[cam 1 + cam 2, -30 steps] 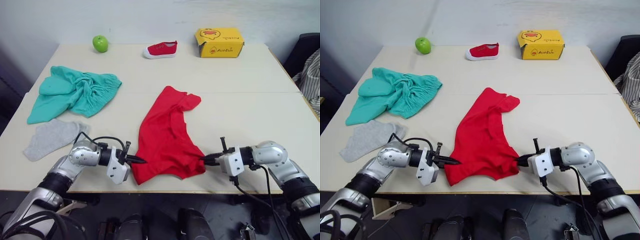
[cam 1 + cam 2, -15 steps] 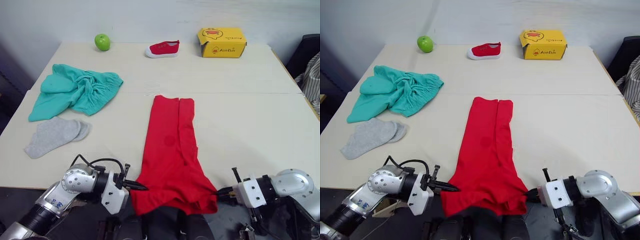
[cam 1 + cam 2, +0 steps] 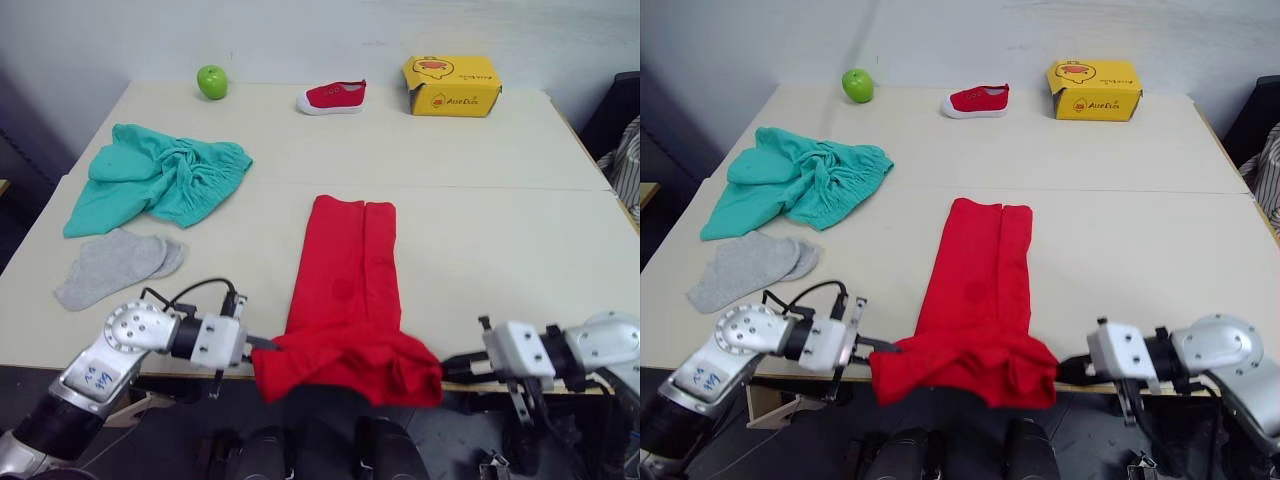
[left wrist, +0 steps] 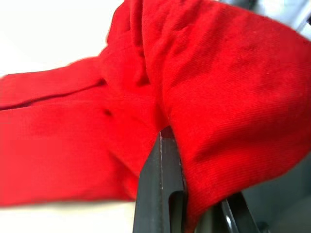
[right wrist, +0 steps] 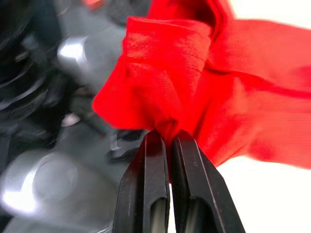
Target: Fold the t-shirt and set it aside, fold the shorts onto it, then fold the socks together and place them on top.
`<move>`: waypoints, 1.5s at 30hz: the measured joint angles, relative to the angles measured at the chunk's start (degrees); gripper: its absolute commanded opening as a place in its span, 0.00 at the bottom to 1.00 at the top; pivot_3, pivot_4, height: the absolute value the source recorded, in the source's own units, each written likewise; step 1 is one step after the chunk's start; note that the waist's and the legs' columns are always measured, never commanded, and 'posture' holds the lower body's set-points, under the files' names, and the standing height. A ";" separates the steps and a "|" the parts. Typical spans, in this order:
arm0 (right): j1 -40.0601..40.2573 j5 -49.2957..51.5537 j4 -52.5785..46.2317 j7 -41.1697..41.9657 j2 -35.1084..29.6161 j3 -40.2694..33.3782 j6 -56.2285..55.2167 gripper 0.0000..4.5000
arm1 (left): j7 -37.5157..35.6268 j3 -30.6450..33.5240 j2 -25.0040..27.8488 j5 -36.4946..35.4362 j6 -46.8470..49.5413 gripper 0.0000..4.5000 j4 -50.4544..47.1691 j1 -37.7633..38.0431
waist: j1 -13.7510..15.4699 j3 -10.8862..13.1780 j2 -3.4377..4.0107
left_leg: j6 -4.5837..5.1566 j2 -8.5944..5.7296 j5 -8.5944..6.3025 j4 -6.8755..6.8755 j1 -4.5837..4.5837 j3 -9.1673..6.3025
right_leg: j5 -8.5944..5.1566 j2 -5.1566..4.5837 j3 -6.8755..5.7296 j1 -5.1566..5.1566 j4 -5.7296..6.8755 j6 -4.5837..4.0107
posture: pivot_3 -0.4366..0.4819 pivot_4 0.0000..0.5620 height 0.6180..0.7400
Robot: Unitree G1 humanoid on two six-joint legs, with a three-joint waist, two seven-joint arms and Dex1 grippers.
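Observation:
The red t-shirt (image 3: 345, 275) lies as a long narrow strip down the table's middle, its near end bunched and hanging over the front edge. My left gripper (image 3: 258, 343) is shut on the bunch's left corner, my right gripper (image 3: 447, 364) shut on its right corner; the wrist views show red cloth (image 4: 204, 97) pinched between each pair of fingers (image 5: 160, 179). The teal shorts (image 3: 155, 180) lie crumpled at the far left. The grey socks (image 3: 115, 265) lie overlapping just in front of them.
Along the table's far edge stand a green apple (image 3: 212, 81), a small red shoe (image 3: 332, 96) and a yellow box (image 3: 451, 85). Striped cloth (image 3: 625, 170) on a dark chair is past the right edge.
Both grippers pulled the t-shirt's near end toward the front edge, stretching the crumpled shirt into a straight strip, then raised the end slightly. The camera also shifted.

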 measured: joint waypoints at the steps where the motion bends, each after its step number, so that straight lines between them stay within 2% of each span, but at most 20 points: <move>1: -2.09 0.31 1.19 -0.23 0.87 -0.01 1.18 0.00 | -0.48 0.27 -0.83 -0.41 1.25 0.00 1.28 -1.82 | 0.01 0.00 -0.01 | 0.00 -0.01 0.00 0.00 0.00 0.00 | 0.00 0.03 -0.01 0.00 0.00 0.00 | 0.48 0.27 1.00; 4: -14.95 -3.06 11.65 -1.74 7.31 0.64 -0.56 0.00 | -0.83 1.00 -6.59 -1.45 7.99 0.00 11.91 -14.46 | 0.00 0.10 -0.18 | 0.03 -0.05 0.14 0.27 -0.28 0.01 | 0.11 0.13 -0.02 -0.19 0.12 0.04 | 0.48 0.27 1.00; 7: -27.34 -10.30 25.10 -3.19 13.83 2.64 -6.97 0.00 | -2.69 1.03 -10.72 2.57 5.66 0.00 24.50 -25.65 | -0.13 0.10 -0.17 | 0.01 -0.20 0.15 0.75 -0.74 0.04 | 0.13 0.31 0.01 -0.48 0.27 0.04 | 0.48 0.27 1.00; 10: -34.85 -15.66 36.99 -4.30 18.69 4.51 -12.05 0.00 | -1.96 0.65 -15.43 7.10 3.04 0.00 36.76 -32.31 | -0.27 0.12 -0.20 | 0.02 -0.20 0.14 0.80 -0.93 0.57 | 0.14 0.41 0.02 -0.57 0.42 0.09 | 0.48 0.27 1.00; 15: -47.12 -24.44 57.48 -7.33 25.50 7.21 -20.14 0.00 | 3.21 1.62 -22.54 12.49 1.77 0.00 58.78 -43.06 | -0.70 0.14 -0.22 | 0.02 -0.19 0.15 0.81 -1.10 0.58 | 0.14 0.46 0.05 -0.71 0.42 0.16 | 0.48 0.27 1.00; 21: -55.30 -31.15 73.95 -12.64 29.62 7.65 -26.43 0.00 | 6.90 4.21 -27.14 15.84 -2.23 0.00 72.07 -47.81 | -1.70 0.15 -0.22 | 0.02 -0.19 0.15 0.83 -1.15 0.56 | 0.13 0.45 0.07 -0.72 0.47 0.19 | 0.48 0.27 1.00; 27: -58.74 -33.03 80.11 -15.07 31.30 7.41 -26.65 0.00 | 10.75 6.56 -28.85 18.27 -2.99 0.00 77.28 -50.99 | -2.09 0.15 -0.22 | -0.05 -0.18 0.26 0.85 -1.06 0.56 | 0.13 0.45 0.15 -0.73 0.67 0.19 | 0.48 0.27 1.00; 30: -58.84 -32.88 81.18 -15.18 32.79 6.30 -24.50 0.00 | 14.71 6.99 -29.12 20.18 -0.94 0.14 79.36 -51.96 | -2.47 0.15 -0.22 | -0.06 -0.18 0.28 0.84 -1.03 0.56 | 0.13 0.45 0.19 -0.73 0.73 0.19 | 0.48 0.27 1.00; 33: -58.81 -32.23 82.70 -16.17 33.30 4.05 -22.30 0.17 | 17.48 8.06 -29.05 21.29 0.09 0.35 80.08 -51.97 | -2.97 0.15 -0.22 | -0.06 -0.19 0.28 0.83 -1.05 0.55 | 0.13 0.45 0.19 -0.74 0.73 0.19 | 0.48 0.27 1.00; 37: -58.78 -31.50 82.75 -17.08 33.91 1.65 -20.09 0.47 | 20.45 8.85 -28.99 22.59 0.91 0.63 80.08 -51.97 | -3.09 0.15 -0.22 | -0.06 -0.20 0.28 0.83 -1.04 0.55 | 0.13 0.44 0.21 -0.74 0.73 0.19 | 0.48 0.27 1.00; 42: -58.50 -30.90 84.91 -29.88 35.49 -3.24 -18.63 0.86 | 25.65 12.53 -28.92 22.48 2.57 0.99 79.91 -51.91 | -3.17 0.15 -0.22 | -0.06 -0.19 0.28 0.83 -1.03 0.54 | 0.13 0.42 0.22 -0.74 0.75 0.19 | 0.48 0.27 1.00; 44: -58.35 -30.32 85.13 -31.28 35.49 -4.51 -17.30 1.00 | 25.38 13.89 -28.63 21.88 1.90 1.00 79.14 -51.27 | -3.21 0.15 -0.22 | -0.07 -0.19 0.28 0.83 -1.02 0.56 | 0.13 0.42 0.24 -0.74 0.75 0.19 | 0.48 0.27 1.00; 45: -58.20 -29.78 85.13 -31.11 35.51 -5.52 -16.89 1.00 | 24.41 14.59 -28.51 21.51 1.30 1.00 78.54 -50.65 | -3.21 0.15 -0.22 | -0.07 -0.19 0.28 0.82 -1.02 0.57 | 0.13 0.43 0.25 -0.74 0.75 0.19 | 0.48 0.27 1.00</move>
